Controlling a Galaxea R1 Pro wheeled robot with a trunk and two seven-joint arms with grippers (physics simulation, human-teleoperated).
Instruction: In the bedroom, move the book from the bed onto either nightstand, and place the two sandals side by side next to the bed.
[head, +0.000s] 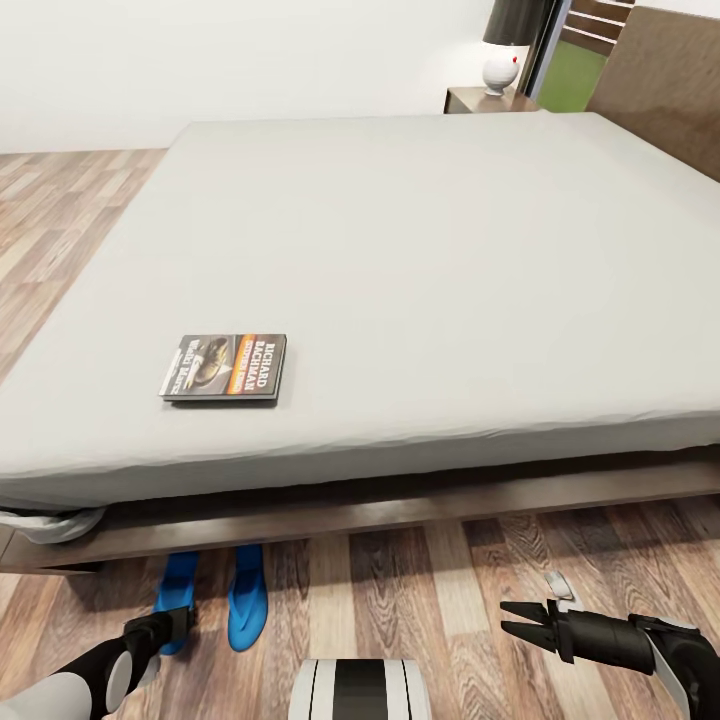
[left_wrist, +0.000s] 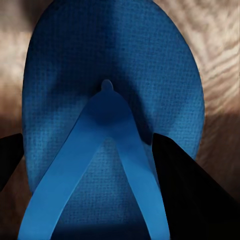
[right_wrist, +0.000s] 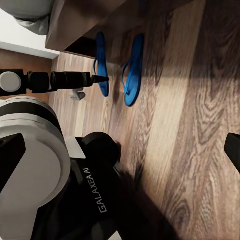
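Note:
The book lies flat on the grey bed, close to its near edge. Two blue sandals lie side by side on the floor, heels partly under the bed frame. My left gripper hovers open just above the left sandal, one finger on each side of its strap. In the right wrist view the same gripper points at that sandal, next to the other sandal. Open and holding nothing, my right gripper hangs over bare floor. A nightstand stands at the bed's far corner.
A white-based lamp with a dark shade sits on the nightstand. The brown headboard rises at the far right. Wood-plank floor runs along the bed's near side and left side. My white base is between the arms.

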